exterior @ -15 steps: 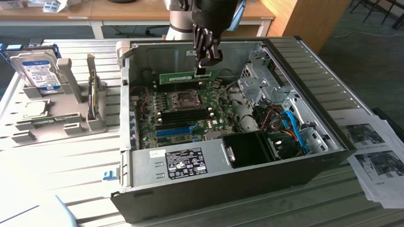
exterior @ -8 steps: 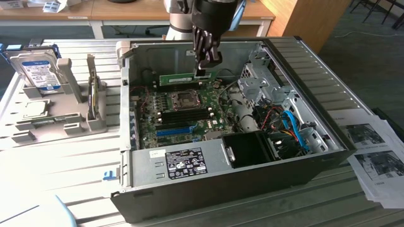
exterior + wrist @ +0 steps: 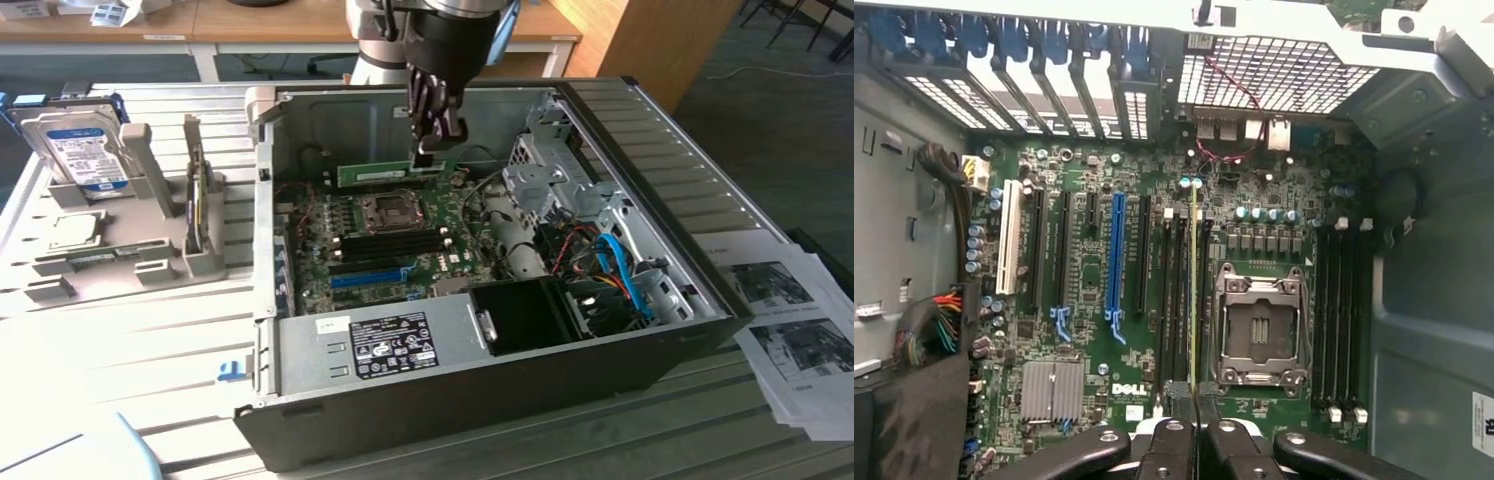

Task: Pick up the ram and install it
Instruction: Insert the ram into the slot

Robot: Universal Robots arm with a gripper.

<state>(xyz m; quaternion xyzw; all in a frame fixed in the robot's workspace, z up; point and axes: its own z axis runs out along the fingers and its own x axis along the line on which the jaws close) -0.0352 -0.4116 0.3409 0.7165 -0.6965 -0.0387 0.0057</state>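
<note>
While one ram [image 3: 376,173] is pinched by the claw [image 3: 427,157] inside the case [image 3: 467,410], one hard drive [image 3: 83,150] is kept in a rack [image 3: 154,178].

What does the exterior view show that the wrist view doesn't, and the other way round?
Exterior view's extras: the hard drive standing in a gray rack at the exterior view's left of the computer case, and printed papers at its right. Wrist view's extras: the white slot and the rear vent grille. Shared: the gripper shut on the ram above the motherboard, the blue slot and the open CPU socket.
</note>
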